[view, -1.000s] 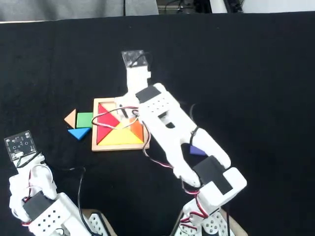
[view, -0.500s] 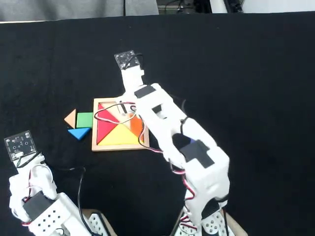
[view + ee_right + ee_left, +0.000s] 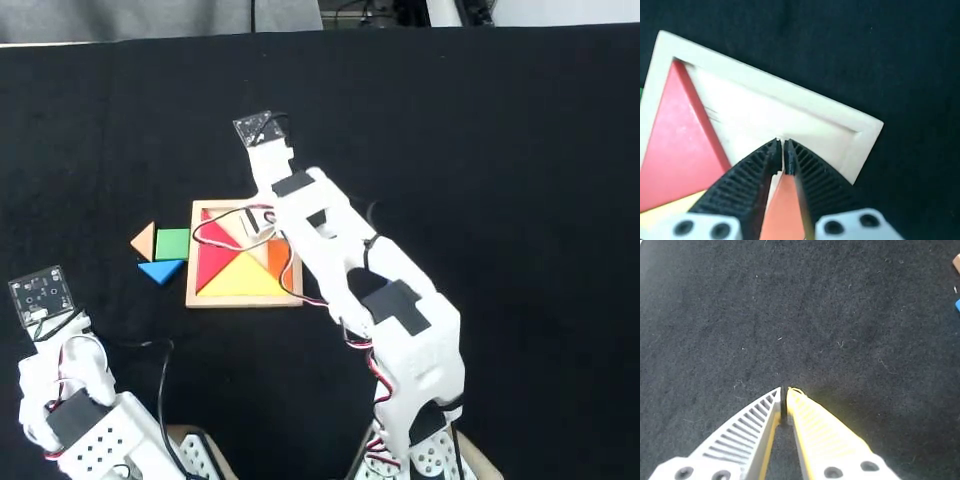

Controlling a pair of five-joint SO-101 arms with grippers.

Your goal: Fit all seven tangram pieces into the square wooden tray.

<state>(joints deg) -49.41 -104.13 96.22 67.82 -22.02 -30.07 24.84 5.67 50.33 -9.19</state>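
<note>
On the worktop (image 3: pixel 520 200), left of centre, lies the tray (image 3: pixel 243 300) with a red piece (image 3: pixel 213 262), a yellow piece (image 3: pixel 245 283) and an orange piece (image 3: pixel 279 262) in it. The far strip of the tray floor is bare wood. Just beside the tray's left rim lie a tan piece (image 3: pixel 145 241), a green piece (image 3: pixel 172 243) and a blue piece (image 3: pixel 160 270), packed close; can't tell if green touches the rim. Open worktop lies all round, widest to the right and far side.

The right arm (image 3: pixel 400 320) crosses the tray's right rim and hides its far right corner. Wires (image 3: pixel 215 232) loop over the red piece. The right tool (image 3: pixel 781 146) is closed on nothing, tips over bare tray floor near a corner, with the orange piece below it; contact unclear. The left tool (image 3: pixel 785 399) is also closed and empty, over bare worktop at the near left. The left wrist view cuts off the tan and blue pieces at its edge, so their shapes are unreadable.
</note>
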